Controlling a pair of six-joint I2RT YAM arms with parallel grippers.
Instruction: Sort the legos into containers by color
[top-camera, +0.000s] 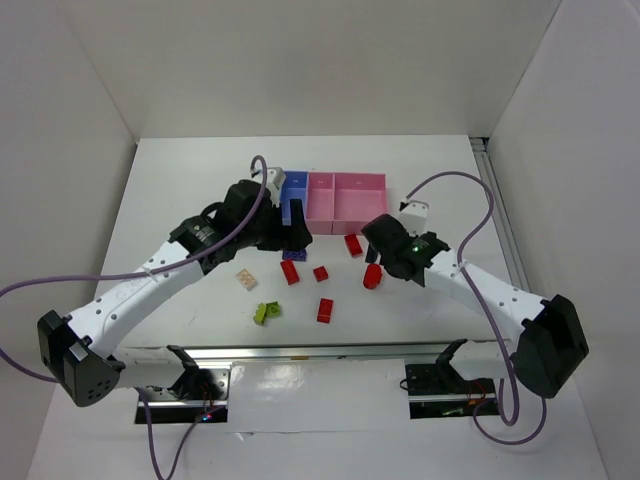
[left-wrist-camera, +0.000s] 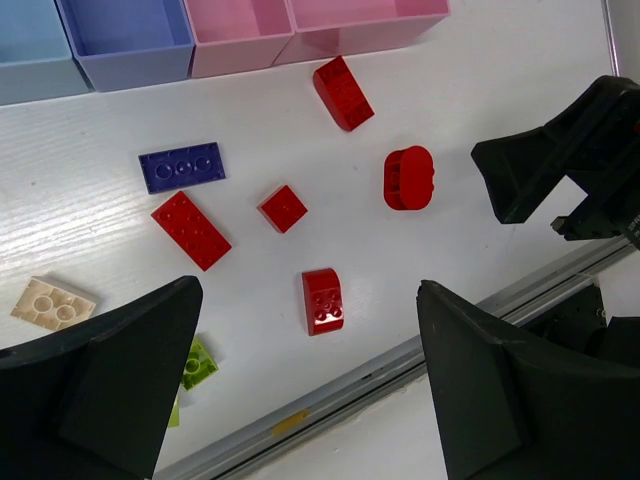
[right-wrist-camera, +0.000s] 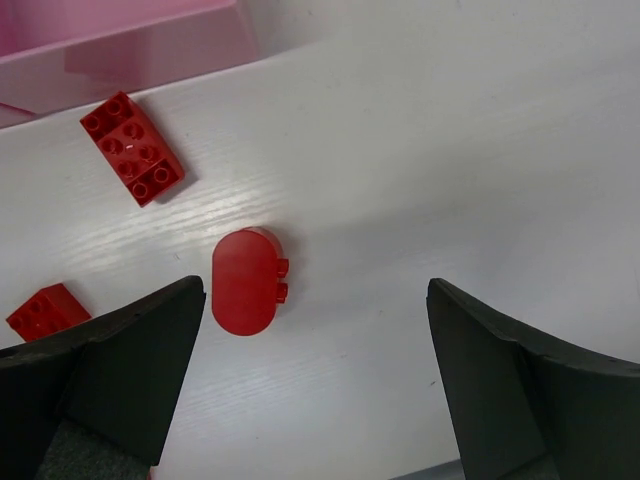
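— Where are the two grippers?
— The left gripper (top-camera: 298, 228) hangs just on the near side of the tray row (left-wrist-camera: 240, 60), its fingers spread wide with nothing between them. The right gripper (right-wrist-camera: 312, 295) is near the wider pink tray (left-wrist-camera: 370, 35), likewise spread and empty.
— And the legos?
— They're all on the white table (top-camera: 180, 190), on the near side of the row. A red brick (left-wrist-camera: 343, 92) lies closest, just before the wider pink tray. The dark blue brick (left-wrist-camera: 181, 166) sits before the periwinkle tray (left-wrist-camera: 135, 72). A long red brick (left-wrist-camera: 191, 230) and a small square red brick (left-wrist-camera: 284, 208) lie a little farther from the row.
— The rounded one?
— The rounded red brick (right-wrist-camera: 245, 280) lies on its side under the right gripper, just beside one finger.
— What's farthest out?
— A curved red brick (left-wrist-camera: 322, 300), the beige brick (left-wrist-camera: 47, 303) and the lime green brick (left-wrist-camera: 197, 365). The last two are toward the light blue tray (left-wrist-camera: 30, 85) end of the row
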